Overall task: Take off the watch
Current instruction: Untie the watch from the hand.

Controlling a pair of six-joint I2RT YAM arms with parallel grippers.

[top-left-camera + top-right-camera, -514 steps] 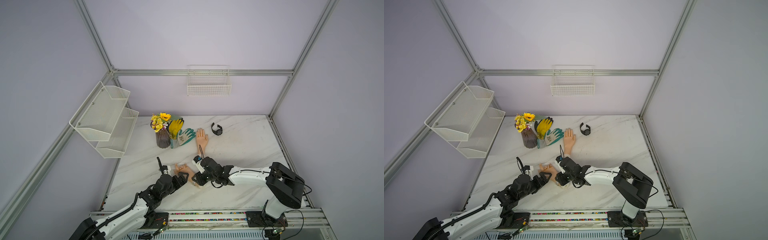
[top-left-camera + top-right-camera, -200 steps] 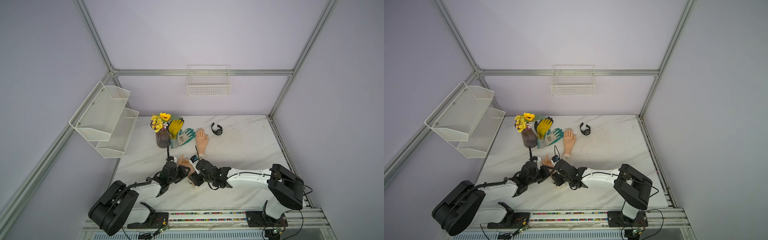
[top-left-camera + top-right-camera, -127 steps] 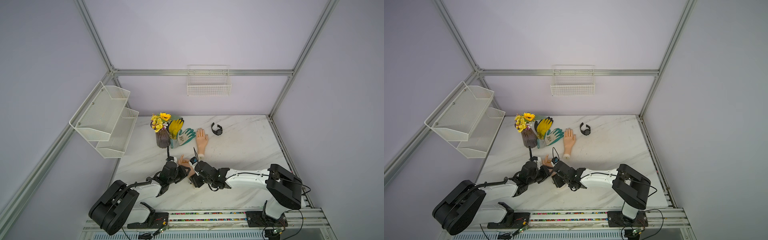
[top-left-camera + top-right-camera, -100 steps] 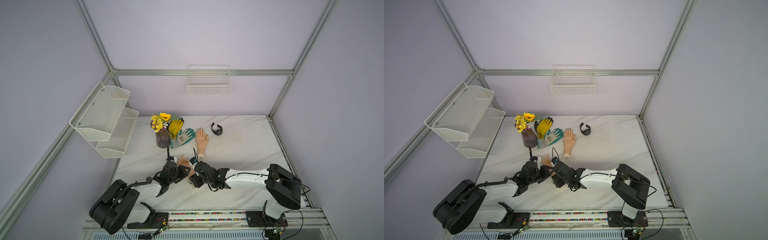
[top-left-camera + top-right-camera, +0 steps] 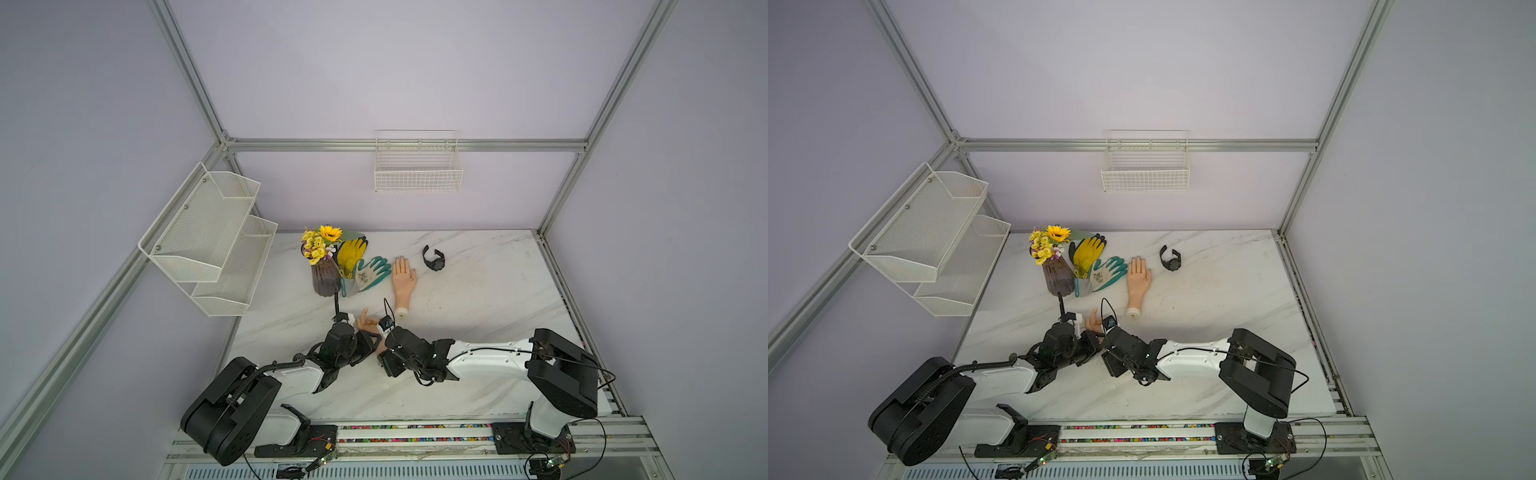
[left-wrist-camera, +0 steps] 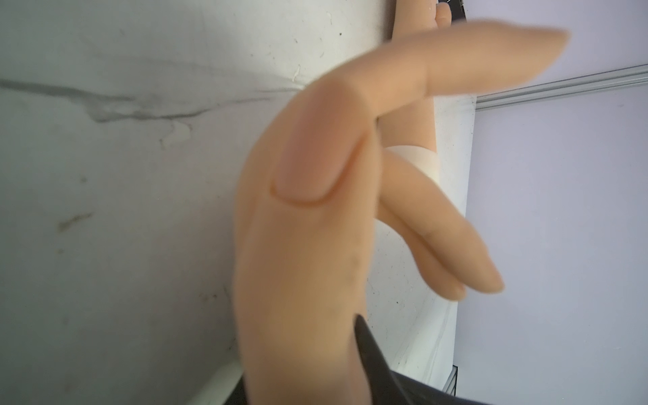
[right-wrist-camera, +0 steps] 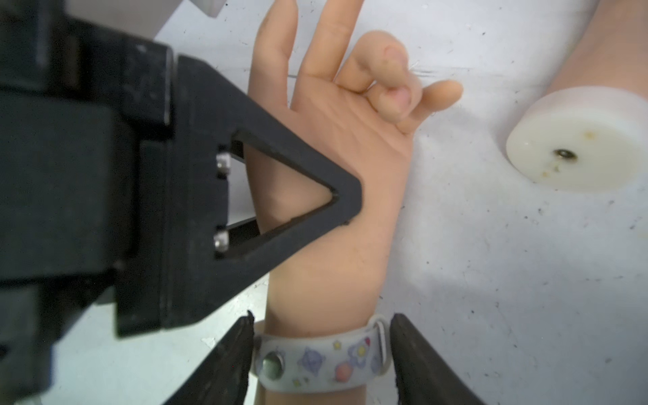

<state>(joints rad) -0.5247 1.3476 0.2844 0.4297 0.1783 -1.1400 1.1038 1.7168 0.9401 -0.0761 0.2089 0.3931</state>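
The watch (image 5: 433,258) (image 5: 1170,258), black and chunky, lies loose on the table at the back, right of a flat mannequin hand (image 5: 403,278). A second mannequin hand (image 7: 336,147) (image 5: 368,323) lies nearer the front. My left gripper (image 5: 365,343) is shut on its palm; one left finger (image 7: 343,196) presses its side. This hand's wrist wears a whitish band (image 7: 315,364) printed with small pictures. My right gripper (image 7: 322,317) is open and straddles that band, one fingertip (image 7: 245,336) touching it. In the left wrist view the held hand (image 6: 308,228) fills the middle of the frame.
At the back left stand a dark vase of yellow flowers (image 5: 325,270), a yellow glove (image 5: 351,253) and a green-and-white glove (image 5: 370,274). A two-tier mesh shelf (image 5: 208,237) hangs on the left wall and a wire basket (image 5: 417,172) on the back wall.
Since the earliest frames the left arm has folded back and the left gripper has shifted, with the near mannequin hand, slightly toward the back. Over the last second almost nothing has moved.
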